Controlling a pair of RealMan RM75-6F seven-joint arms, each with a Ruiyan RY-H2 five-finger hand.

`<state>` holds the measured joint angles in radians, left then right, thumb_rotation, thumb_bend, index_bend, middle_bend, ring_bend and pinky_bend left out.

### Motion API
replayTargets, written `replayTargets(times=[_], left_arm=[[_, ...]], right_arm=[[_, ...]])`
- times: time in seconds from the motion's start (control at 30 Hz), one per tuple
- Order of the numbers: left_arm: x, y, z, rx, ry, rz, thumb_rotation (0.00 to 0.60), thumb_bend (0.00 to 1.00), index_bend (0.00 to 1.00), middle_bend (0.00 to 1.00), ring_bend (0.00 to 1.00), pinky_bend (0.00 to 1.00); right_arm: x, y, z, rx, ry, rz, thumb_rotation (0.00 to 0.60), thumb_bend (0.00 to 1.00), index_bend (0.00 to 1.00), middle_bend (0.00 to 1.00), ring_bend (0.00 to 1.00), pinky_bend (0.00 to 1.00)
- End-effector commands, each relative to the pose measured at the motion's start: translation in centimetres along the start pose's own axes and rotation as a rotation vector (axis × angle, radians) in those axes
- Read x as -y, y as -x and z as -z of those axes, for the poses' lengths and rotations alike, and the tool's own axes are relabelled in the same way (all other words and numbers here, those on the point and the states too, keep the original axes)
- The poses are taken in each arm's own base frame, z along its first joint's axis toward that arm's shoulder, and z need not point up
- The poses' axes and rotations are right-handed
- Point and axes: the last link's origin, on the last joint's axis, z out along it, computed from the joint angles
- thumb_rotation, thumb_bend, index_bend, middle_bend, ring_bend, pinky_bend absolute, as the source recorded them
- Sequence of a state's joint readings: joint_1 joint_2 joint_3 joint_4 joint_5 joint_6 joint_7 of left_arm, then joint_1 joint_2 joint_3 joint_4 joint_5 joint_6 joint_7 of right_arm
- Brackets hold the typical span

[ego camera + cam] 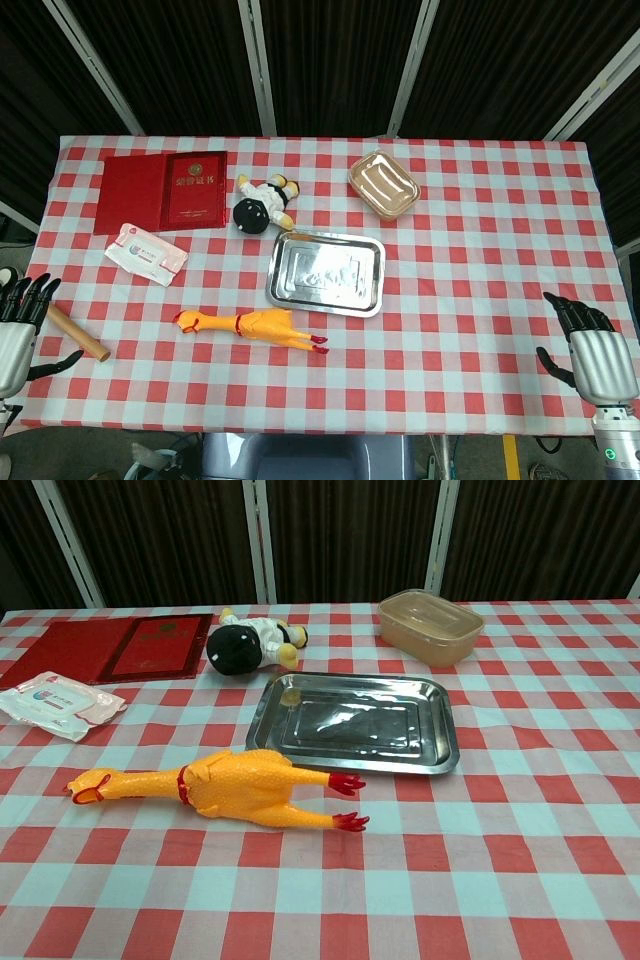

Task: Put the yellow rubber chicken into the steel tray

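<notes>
The yellow rubber chicken [250, 326] [230, 787] lies on its side on the checked cloth, head to the left, red feet to the right. Just behind it sits the steel tray [277, 276] [440, 752], with nothing in it. My left hand [18, 330] hovers at the table's front left corner, fingers spread, holding nothing. My right hand [595, 350] is at the front right corner, fingers apart and empty. Both hands are far from the chicken and show only in the head view.
A wooden rolling pin [78, 332] lies beside my left hand. Behind the tray are a black-and-white plush toy [262, 203] [245, 644], a clear plastic box [383, 184] [430, 615], a red booklet [165, 192] [110, 647] and a wipes packet [146, 253] [58, 703].
</notes>
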<state>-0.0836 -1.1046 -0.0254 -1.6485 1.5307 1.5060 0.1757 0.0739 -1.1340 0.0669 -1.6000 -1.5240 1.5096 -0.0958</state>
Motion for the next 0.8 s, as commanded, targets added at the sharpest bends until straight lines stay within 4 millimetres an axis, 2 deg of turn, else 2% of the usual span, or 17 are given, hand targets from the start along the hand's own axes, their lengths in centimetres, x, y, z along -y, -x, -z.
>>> replayTargets(times=[0.03, 0.47, 0.57, 0.73, 0.8], left_arm=[[-0.1, 0.0, -0.1, 0.003, 0.002, 0.003, 0.6, 0.0, 0.0, 0.03, 0.0, 0.0], [-0.3, -0.1, -0.2, 0.0, 0.016, 0.017, 0.6, 0.0, 0.0, 0.06, 0.0, 0.0], [-0.3, -0.3, -0.6, -0.012, 0.024, 0.042, 0.6, 0.0, 0.0, 0.09, 0.02, 0.04], [-0.2, -0.6, -1.3, -0.028, 0.033, 0.05, 0.6, 0.01, 0.05, 0.12, 0.04, 0.07], [-0.4, -0.7, -1.8, -0.025, 0.047, 0.053, 0.6, 0.01, 0.07, 0.15, 0.07, 0.08]], right_arm=[[0.0, 0.1, -0.1, 0.004, 0.002, 0.001, 0.6, 0.3, 0.14, 0.23, 0.22, 0.26], [-0.1, 0.2, -0.2, -0.003, -0.003, -0.006, 0.6, 0.3, 0.14, 0.23, 0.22, 0.26], [-0.2, 0.1, -0.1, -0.011, -0.006, -0.014, 0.6, 0.3, 0.15, 0.23, 0.22, 0.26], [-0.3, 0.3, 0.0, -0.01, -0.01, -0.018, 0.6, 0.3, 0.15, 0.23, 0.22, 0.25], [-0.3, 0.2, 0.0, -0.011, -0.01, -0.02, 0.6, 0.3, 0.15, 0.23, 0.22, 0.25]])
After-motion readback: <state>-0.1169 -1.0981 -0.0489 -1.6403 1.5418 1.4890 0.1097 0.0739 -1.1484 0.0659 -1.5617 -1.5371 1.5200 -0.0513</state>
